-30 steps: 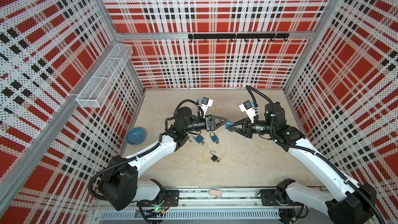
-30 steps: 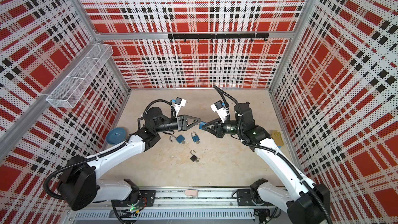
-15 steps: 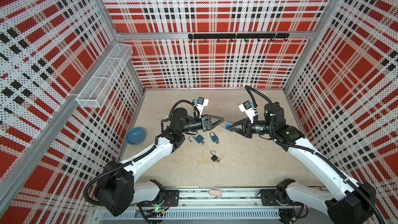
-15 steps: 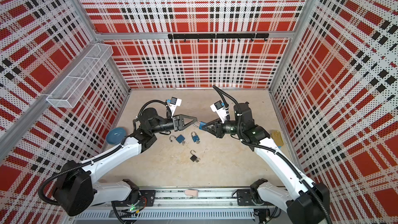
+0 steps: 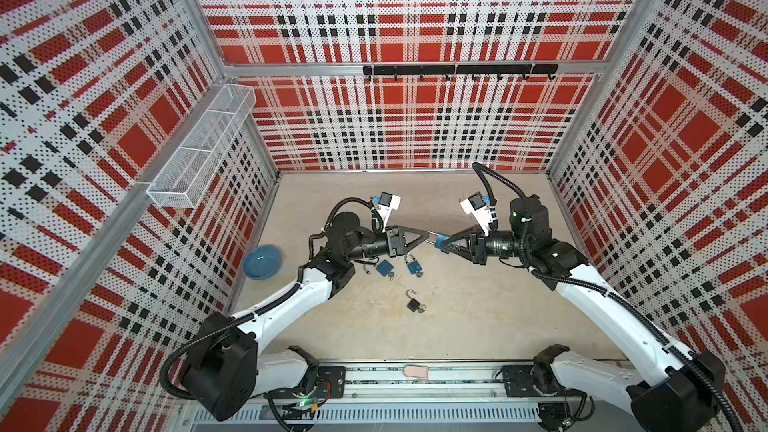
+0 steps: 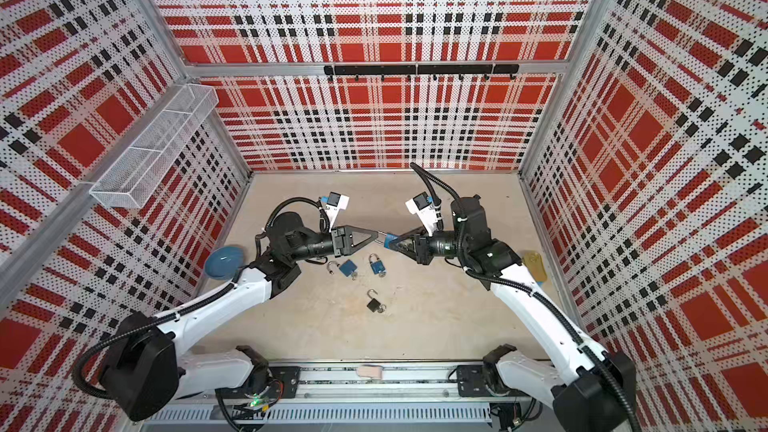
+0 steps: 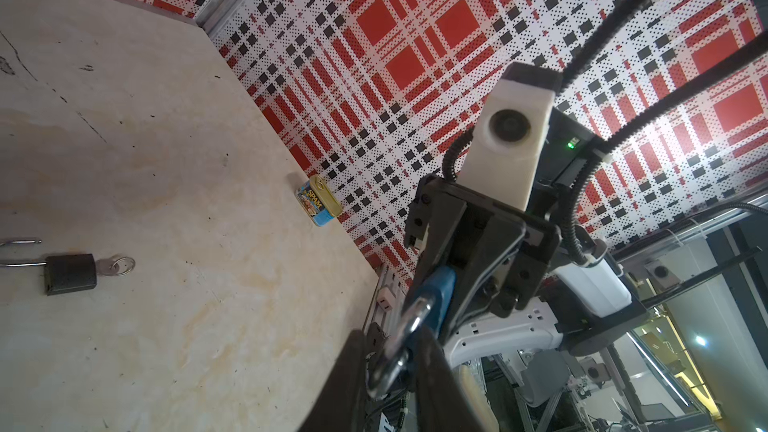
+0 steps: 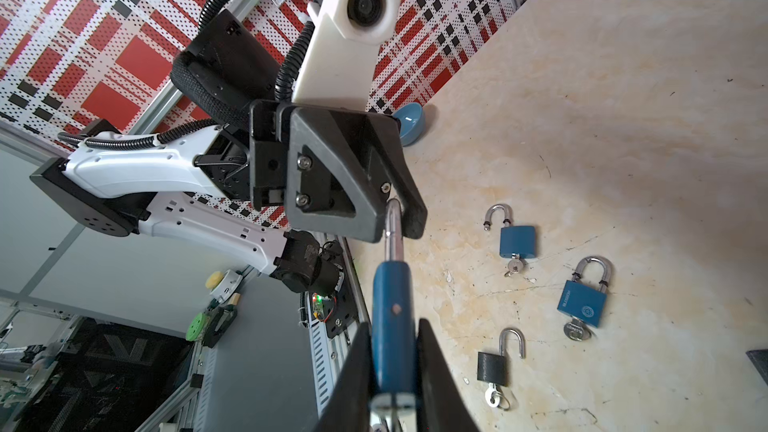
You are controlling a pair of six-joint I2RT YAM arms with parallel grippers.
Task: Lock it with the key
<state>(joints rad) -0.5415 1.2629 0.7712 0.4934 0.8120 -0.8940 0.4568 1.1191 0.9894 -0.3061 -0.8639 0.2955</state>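
A blue padlock (image 5: 441, 238) (image 6: 390, 237) hangs in the air over the middle of the table. My right gripper (image 8: 394, 324) (image 5: 442, 243) is shut on its body (image 8: 392, 317). A silver key (image 8: 390, 405) shows at the base of the body, between the fingers. The steel shackle (image 8: 392, 226) (image 7: 411, 322) points towards my left gripper (image 7: 392, 336) (image 5: 426, 235), whose fingers are part open around the shackle's end. In both top views the two grippers meet tip to tip.
Three more padlocks lie on the table below the grippers, each with a key in it: an open blue padlock (image 5: 384, 268), a shut blue padlock (image 5: 413, 265) and an open black padlock (image 5: 413, 305). A blue bowl (image 5: 262, 261) sits at the left wall, a Spam can (image 6: 534, 265) at the right wall.
My left gripper's jaws have narrowed from about half open around the shackle of the held padlock. The right gripper has kept its hold and barely moved.
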